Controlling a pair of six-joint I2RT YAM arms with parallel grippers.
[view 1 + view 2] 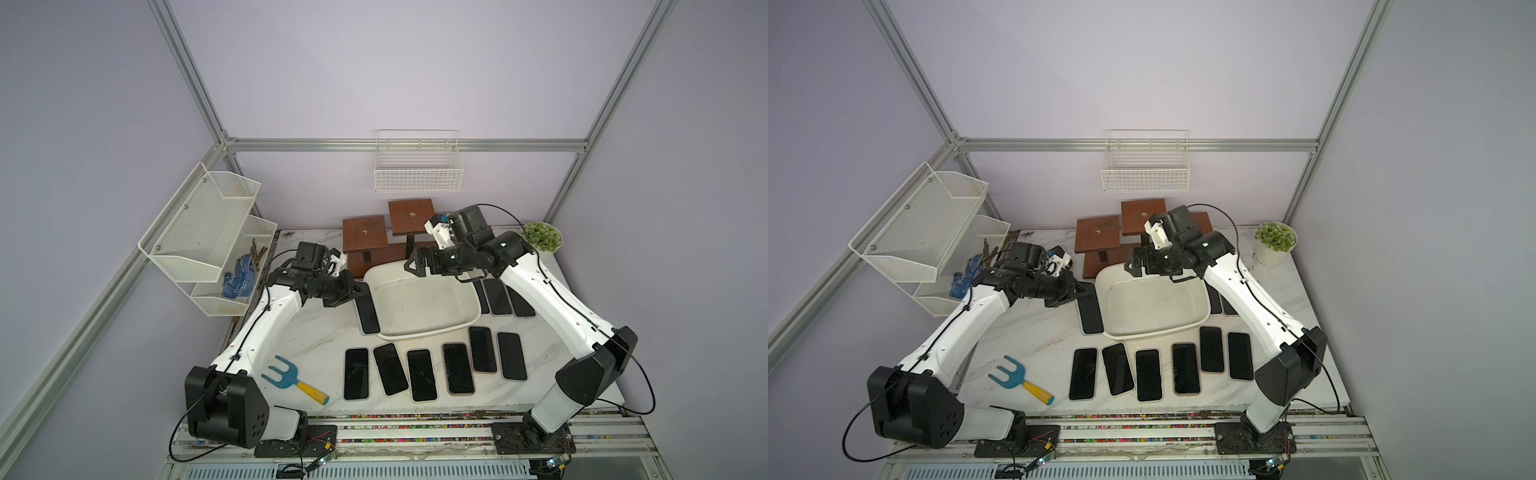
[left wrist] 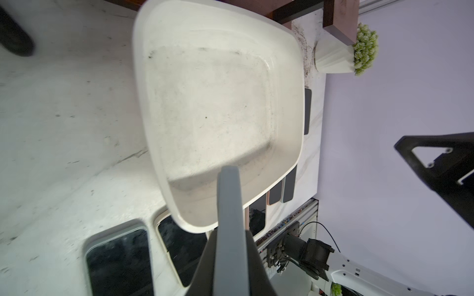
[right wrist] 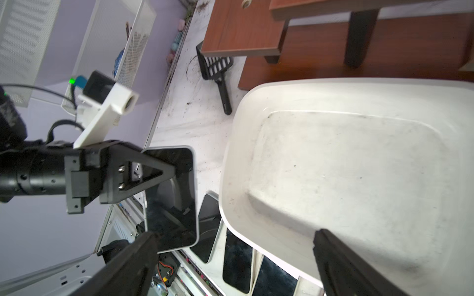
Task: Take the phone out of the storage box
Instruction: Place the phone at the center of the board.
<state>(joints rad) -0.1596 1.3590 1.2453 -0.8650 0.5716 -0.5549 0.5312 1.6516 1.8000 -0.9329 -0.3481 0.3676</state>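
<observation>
Just outside the empty storage box point(image 1: 419, 331), the left pincer point(image 1: 356, 292) is clamping the phone point(image 1: 369, 313) and should be lowering it flat onto the counter point(image 1: 316, 332), while the right pincer point(image 1: 411, 266) is hanging with jaws apart.

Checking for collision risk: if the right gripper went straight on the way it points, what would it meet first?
Probably the storage box: the open right gripper aims down across it, toward its inner wall on the robot's left. Depth is unclear.
</observation>
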